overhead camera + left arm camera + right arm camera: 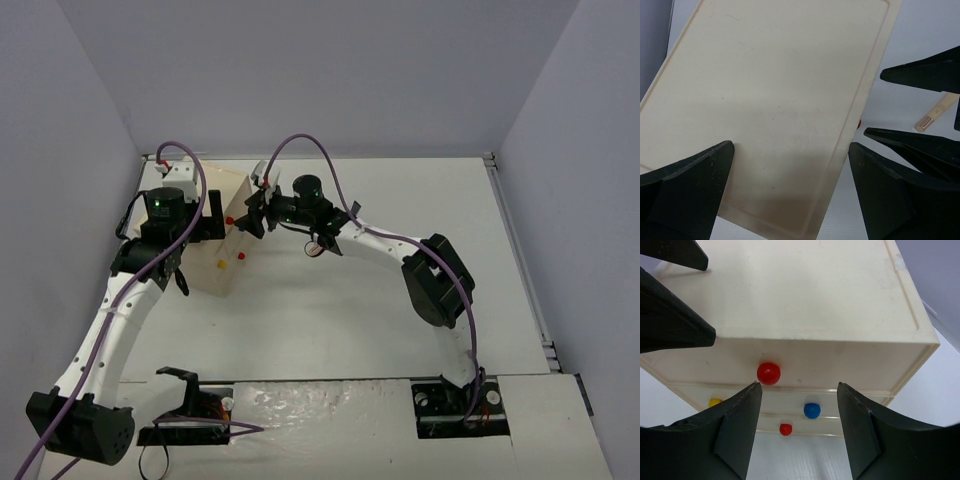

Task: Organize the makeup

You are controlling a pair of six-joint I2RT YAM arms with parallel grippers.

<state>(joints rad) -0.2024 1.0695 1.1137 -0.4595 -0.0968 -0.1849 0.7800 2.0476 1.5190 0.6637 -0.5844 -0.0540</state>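
The only makeup showing is a thin beige stick with a rose-gold tip point(935, 114), lying on the table beyond the box; a small pale item point(313, 248) peeks from under the right arm. My left gripper point(212, 228) point(791, 144) hovers open over the flat lid of the beige drawer box point(770, 90). My right gripper point(250, 213) point(799, 385) faces the box's front, open, nothing between its fingers. Its left fingertip sits just below the top drawer's red knob point(768, 373). Other makeup is hidden or out of view.
The drawer box point(228, 245) stands at the back left of the white table. Lower drawers carry a blue knob point(811, 410), a yellow knob point(715, 402) and a small red knob point(785, 429). Both grippers crowd the box's top front corner. Grey walls enclose the table.
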